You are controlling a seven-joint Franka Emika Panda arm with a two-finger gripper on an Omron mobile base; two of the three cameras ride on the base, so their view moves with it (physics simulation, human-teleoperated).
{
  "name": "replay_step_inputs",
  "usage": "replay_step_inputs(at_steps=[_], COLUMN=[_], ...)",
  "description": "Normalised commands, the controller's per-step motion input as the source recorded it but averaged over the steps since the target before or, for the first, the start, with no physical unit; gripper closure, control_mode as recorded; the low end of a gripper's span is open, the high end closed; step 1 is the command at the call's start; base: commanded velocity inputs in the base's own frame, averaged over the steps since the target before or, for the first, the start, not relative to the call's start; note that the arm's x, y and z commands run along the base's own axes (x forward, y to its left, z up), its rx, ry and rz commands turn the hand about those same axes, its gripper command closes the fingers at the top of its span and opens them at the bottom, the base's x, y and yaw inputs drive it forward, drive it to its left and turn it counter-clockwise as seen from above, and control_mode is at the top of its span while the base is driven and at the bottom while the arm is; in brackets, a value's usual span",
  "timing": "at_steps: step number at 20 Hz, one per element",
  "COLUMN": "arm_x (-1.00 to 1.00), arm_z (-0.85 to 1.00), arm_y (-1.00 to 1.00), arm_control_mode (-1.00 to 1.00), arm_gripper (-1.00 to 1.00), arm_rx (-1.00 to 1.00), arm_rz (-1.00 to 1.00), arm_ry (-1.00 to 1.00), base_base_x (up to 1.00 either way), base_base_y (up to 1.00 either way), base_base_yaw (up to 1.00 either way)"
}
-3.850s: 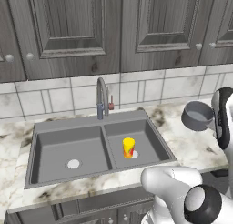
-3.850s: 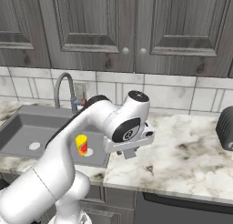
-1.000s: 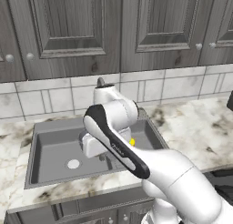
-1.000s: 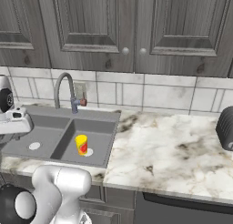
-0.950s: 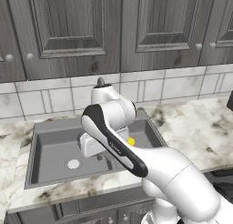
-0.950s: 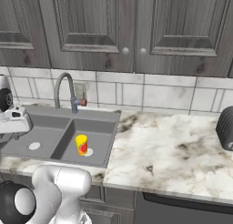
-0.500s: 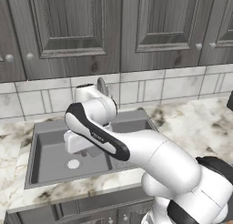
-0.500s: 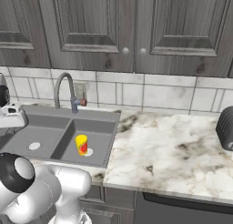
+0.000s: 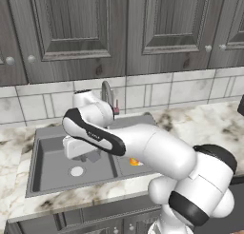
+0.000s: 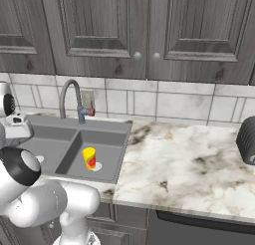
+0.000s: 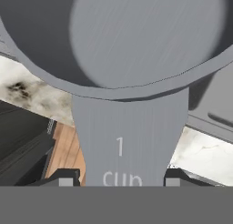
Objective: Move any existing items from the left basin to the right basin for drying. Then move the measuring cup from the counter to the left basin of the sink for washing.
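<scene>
Between the pincer's [image 11: 119, 180] two dark tips sits the flat handle of the measuring cup [image 11: 136, 50], clamped by it, bowl thrust out ahead. A second ago the hand was already over this side of the sink [image 9: 35, 154]; now the arm has barely moved and still hangs above the left basin [image 9: 52, 164], its pale drain just below the hand. Off to the pincer's right, beyond the divider, the yellow cup [image 10: 89, 158] stands upright in the right basin [image 10: 107, 154], apparently set there to dry. So the first job looks done, and what seems left is to lower and release.
</scene>
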Motion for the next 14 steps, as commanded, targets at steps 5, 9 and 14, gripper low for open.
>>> replay_step_inputs(at_steps=[5, 9, 14], arm_x=[0.26, 0.27, 0.31], arm_z=[-0.28, -0.29, -0.26], arm_y=[0.02, 0.02, 0.05], arm_control_mode=[-1.00, -1.00, -1.00], arm_gripper=[1.00, 1.00, 1.00], arm_rx=[0.00, 0.00, 0.00], arm_rz=[0.00, 0.00, 0.00], arm_ry=[0.00, 0.00, 0.00], base_base_x=[0.00, 0.00, 0.00], base_base_y=[0.00, 0.00, 0.00], base_base_yaw=[0.00, 0.00, 0.00])
